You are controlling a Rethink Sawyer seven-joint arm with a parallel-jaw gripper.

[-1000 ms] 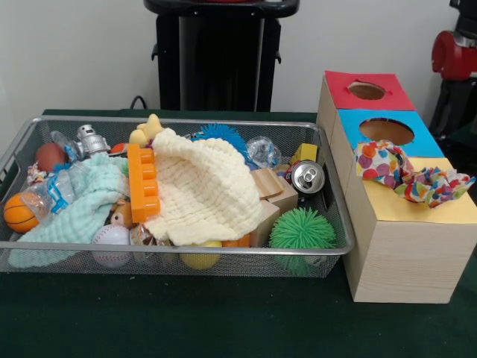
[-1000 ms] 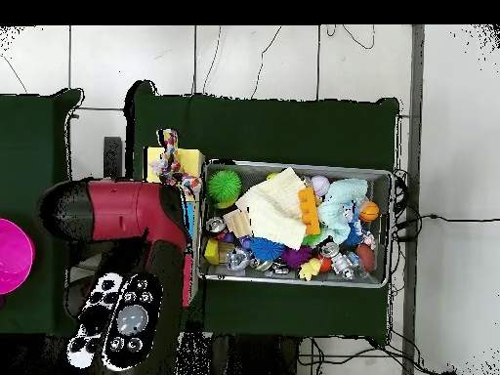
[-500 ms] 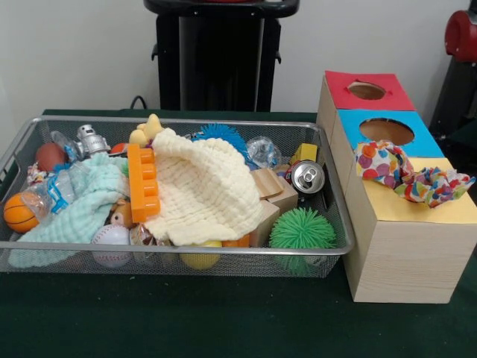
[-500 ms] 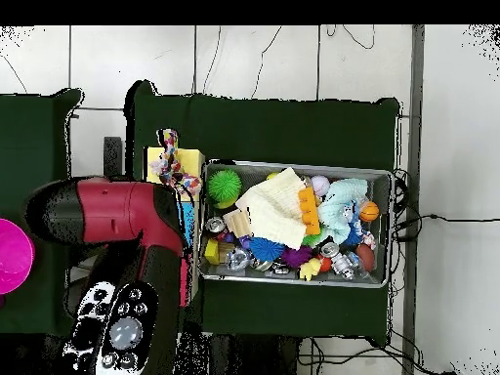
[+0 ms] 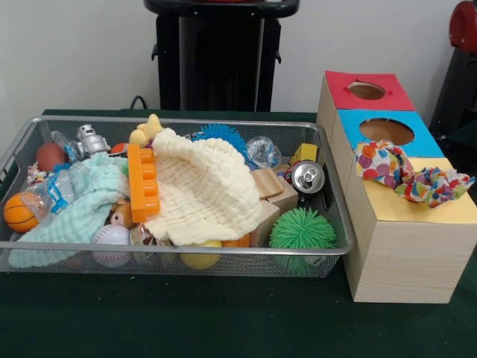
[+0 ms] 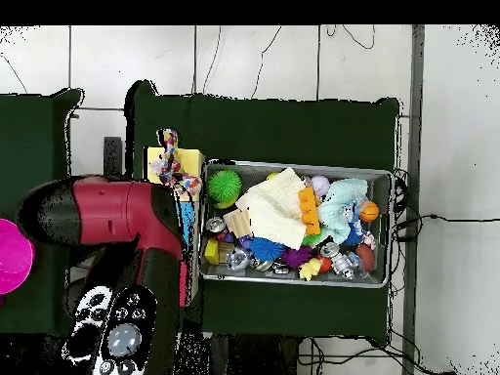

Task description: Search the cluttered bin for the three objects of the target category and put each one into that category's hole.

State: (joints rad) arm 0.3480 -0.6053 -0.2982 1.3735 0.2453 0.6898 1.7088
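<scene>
The silver wire-mesh bin (image 5: 179, 251) stands on the green table, full of toys and cloths; it also shows in the overhead view (image 6: 303, 164). Floppy printed cloth pieces (image 5: 406, 175) in red, yellow, blue and green lie bunched on the yellow top (image 5: 447, 212) of the nearest wooden box, and also show in the overhead view (image 6: 173, 166). They cover the yellow hole, which is hidden. I cannot tell how many pieces are in the bunch. The gripper shows at the front view's right edge. The red arm (image 6: 117, 210) shows overhead, over the boxes' side.
In the bin lie a cream waffle cloth (image 5: 201, 190), a mint cloth (image 5: 82, 205), an orange brick (image 5: 143, 183), a green spiky ball (image 5: 302, 230) and a can (image 5: 307, 177). The blue-topped box (image 5: 350, 123) and red-topped box (image 5: 339, 83) stand behind the yellow one.
The red arm has drawn back toward the robot's base overhead, and shifted up and right in the front view's upper right corner. The bin and printed cloth have not moved.
</scene>
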